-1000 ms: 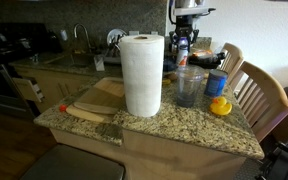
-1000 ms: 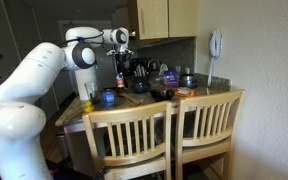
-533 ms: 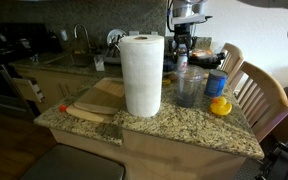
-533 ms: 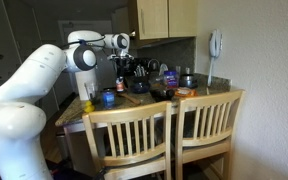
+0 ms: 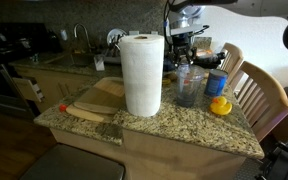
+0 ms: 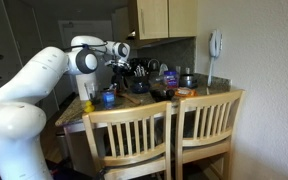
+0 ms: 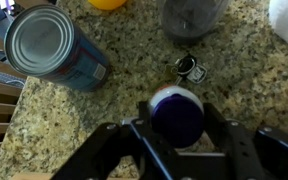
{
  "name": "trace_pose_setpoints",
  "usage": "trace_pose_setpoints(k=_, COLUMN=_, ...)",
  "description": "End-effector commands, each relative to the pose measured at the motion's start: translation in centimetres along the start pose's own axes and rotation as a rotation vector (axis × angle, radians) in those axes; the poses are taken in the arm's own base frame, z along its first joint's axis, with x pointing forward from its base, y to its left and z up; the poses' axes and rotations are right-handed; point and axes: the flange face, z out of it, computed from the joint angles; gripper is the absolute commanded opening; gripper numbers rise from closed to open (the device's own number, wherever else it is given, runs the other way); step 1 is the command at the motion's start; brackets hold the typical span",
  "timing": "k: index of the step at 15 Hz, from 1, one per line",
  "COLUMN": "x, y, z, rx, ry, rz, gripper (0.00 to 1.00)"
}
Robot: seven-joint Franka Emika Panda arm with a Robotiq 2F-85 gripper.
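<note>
Granite counter (image 7: 74, 120) lay below. My gripper (image 7: 176, 128) was clenched on a blue-capped bottle (image 7: 174, 105), upright between my fingers (image 7: 136, 135), long axis vertical, above the counter. Beyond stood a tin can (image 7: 49, 45) and a plastic cup (image 7: 192, 15).

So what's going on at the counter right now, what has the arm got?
The gripper is shut on a bottle and holds it above the granite counter. On the counter close by are a small metal piece, a can and a clear cup. A yellow rubber duck and a paper towel roll sit further off. The gripper touches nothing else.
</note>
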Motion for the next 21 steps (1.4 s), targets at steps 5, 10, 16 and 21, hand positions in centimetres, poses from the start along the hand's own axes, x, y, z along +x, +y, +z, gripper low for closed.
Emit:
trace_pose_setpoints(k=5, x=2.6, y=-1.7, z=1.3, rx=0.082, ry=0.132, rz=0.076, gripper=0.31)
trace_pose_setpoints(k=10, x=4.3, y=-2.4, z=2.1, rx=0.145, ry=0.228, rz=0.111, gripper=0.81)
trace_pose_setpoints(k=16, x=5.2, y=-2.5, z=2.9, rx=0.180, ry=0.285, rz=0.163, gripper=1.00)
trace_pose_setpoints(k=21, x=3.5, y=-2.4, z=-1.9, rx=0.296, ry=0.505, rz=0.179, gripper=1.00)
